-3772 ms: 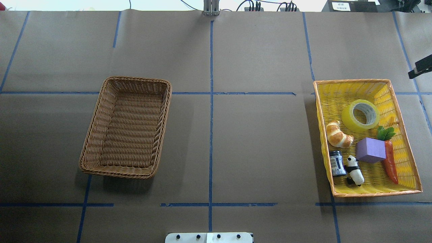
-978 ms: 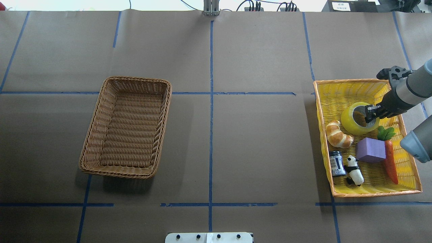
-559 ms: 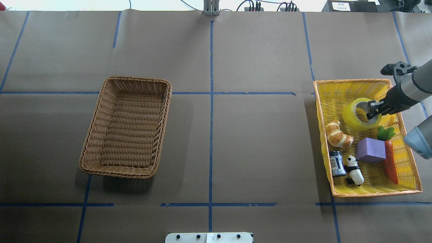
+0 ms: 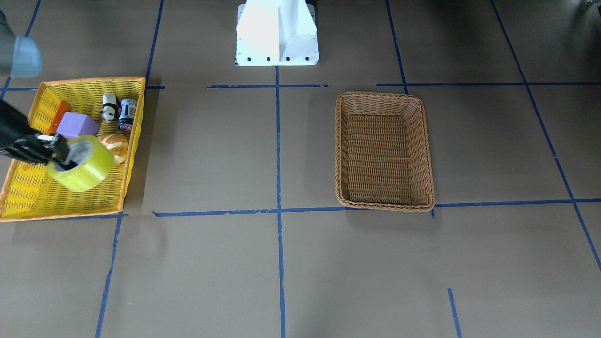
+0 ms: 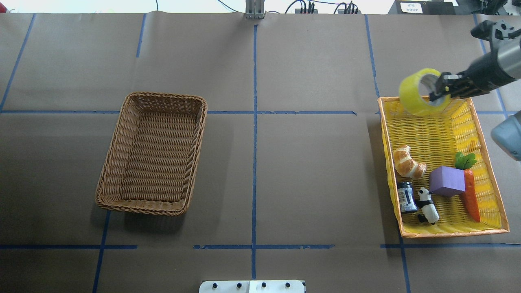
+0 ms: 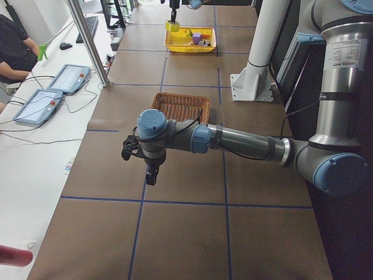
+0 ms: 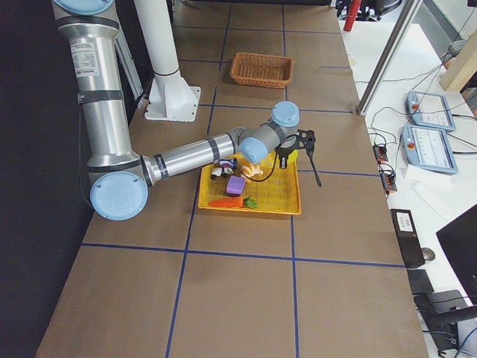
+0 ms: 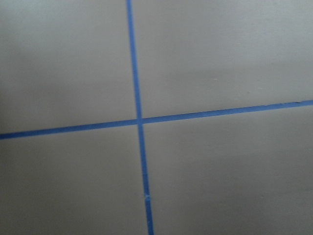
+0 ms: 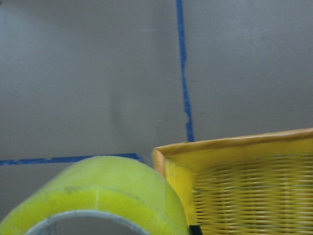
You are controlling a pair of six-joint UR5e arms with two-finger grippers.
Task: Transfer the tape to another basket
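My right fingers (image 5: 443, 84) pinch the glossy, translucent yellow tape (image 5: 416, 97) ring's wall, its hole tilted upward.

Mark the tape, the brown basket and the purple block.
tape (image 5: 410, 97), overhead view, yellow outer band.
brown basket (image 5: 156, 154), overhead view, woven floor.
purple block (image 5: 446, 179), overhead view, top face.
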